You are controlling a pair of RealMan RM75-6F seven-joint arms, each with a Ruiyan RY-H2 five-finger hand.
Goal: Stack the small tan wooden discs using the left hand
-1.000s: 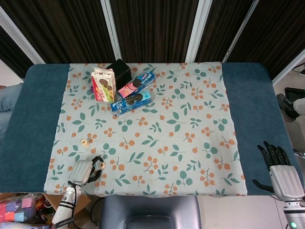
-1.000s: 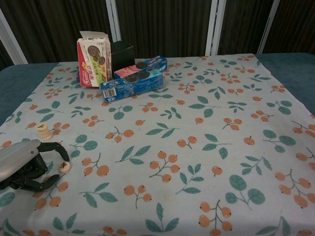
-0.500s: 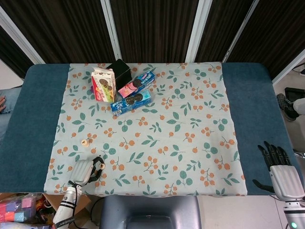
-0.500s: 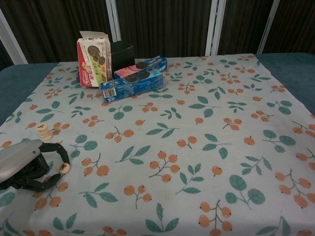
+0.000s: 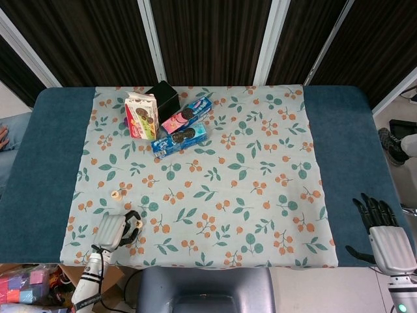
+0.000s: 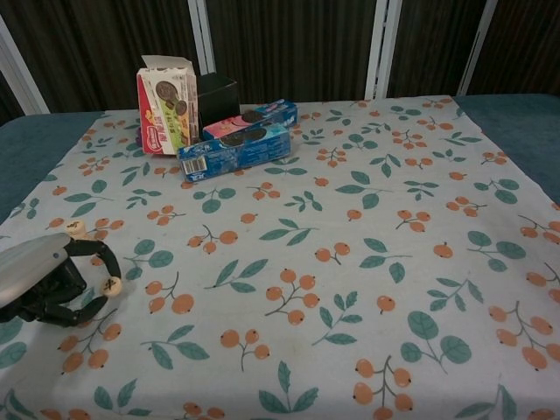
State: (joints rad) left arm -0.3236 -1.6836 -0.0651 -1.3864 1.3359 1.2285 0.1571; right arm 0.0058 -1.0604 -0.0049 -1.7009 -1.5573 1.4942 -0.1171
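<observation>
Nearest the robot, at the front left corner of the floral-printed tablecloth [image 6: 367, 289], the left hand [image 6: 48, 280] sits low over the cloth with its dark fingers [image 6: 98, 254] curled round a small tan wooden disc [image 6: 110, 285]. The disc is pinched at the fingertips, and it looks raised just off the cloth, though the pictures do not settle that. In the head view the same left hand [image 5: 116, 229] shows at the cloth's near edge.

Just beyond the hand, a little to its left, lies the short pile of small tan wooden discs [image 6: 76, 228], partly hidden behind the hand in the chest view. The head view shows it as a pale dot [image 5: 116, 193] on the cloth, apart from the hand.

Judging by this, the step in hand is carrying the picked disc to the pile. The next move calls for lifting it clear, bringing it squarely over the pile and setting it down flat without knocking the discs below.

The right hand [image 5: 384, 235] rests off the cloth at the near right of the blue table [image 5: 345, 143], fingers spread, holding nothing.

Farthest back, near the far left of the cloth, stand a pink and white biscuit carton [image 6: 166, 105], a black box [image 6: 217, 94] and two long blue and pink biscuit packets [image 6: 236, 144]
</observation>
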